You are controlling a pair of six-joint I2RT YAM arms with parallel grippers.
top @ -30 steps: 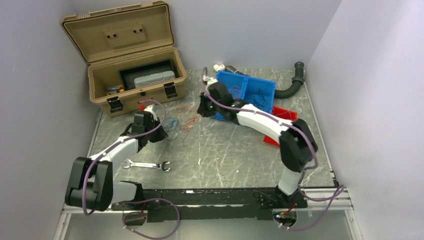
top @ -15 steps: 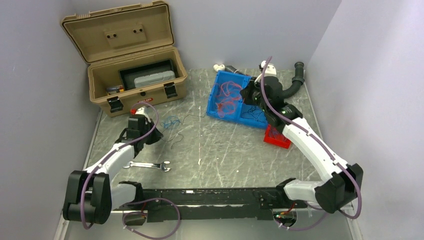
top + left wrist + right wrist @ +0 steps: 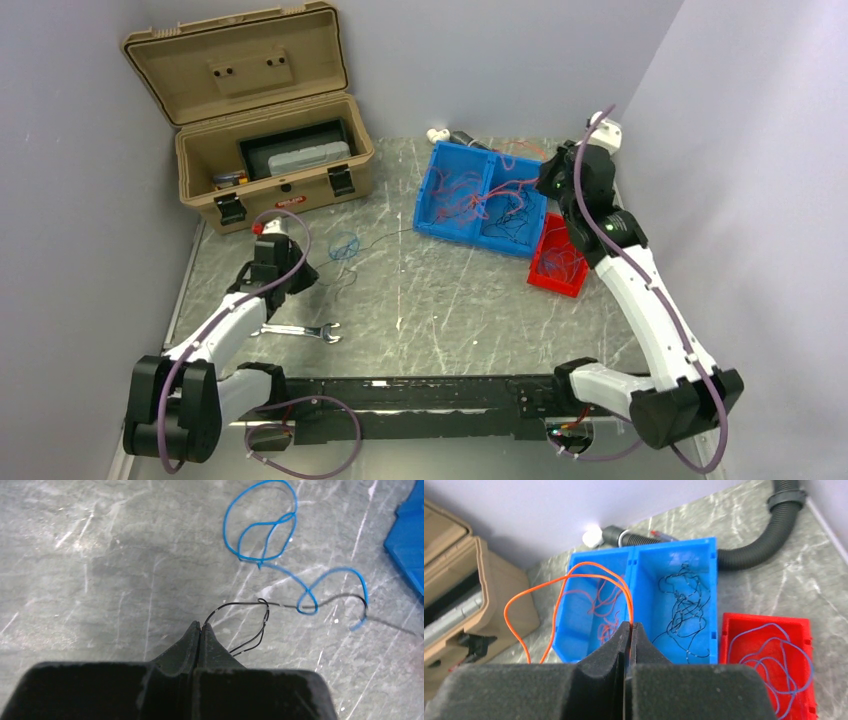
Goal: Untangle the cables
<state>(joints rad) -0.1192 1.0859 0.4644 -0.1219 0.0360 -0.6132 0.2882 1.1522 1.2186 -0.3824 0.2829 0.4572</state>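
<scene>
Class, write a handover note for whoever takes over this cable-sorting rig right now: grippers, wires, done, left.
Left gripper: shut on a black wire, low over the table.
Right gripper: shut on an orange wire, raised near the blue bin.
Done: red and orange wires lie in that bin's left compartment, black ones in its right; blue ones in the red bin.
Left, likely: bin the orange wire; part the black wire from the blue wire crossing it on the table, then bin both.
</scene>
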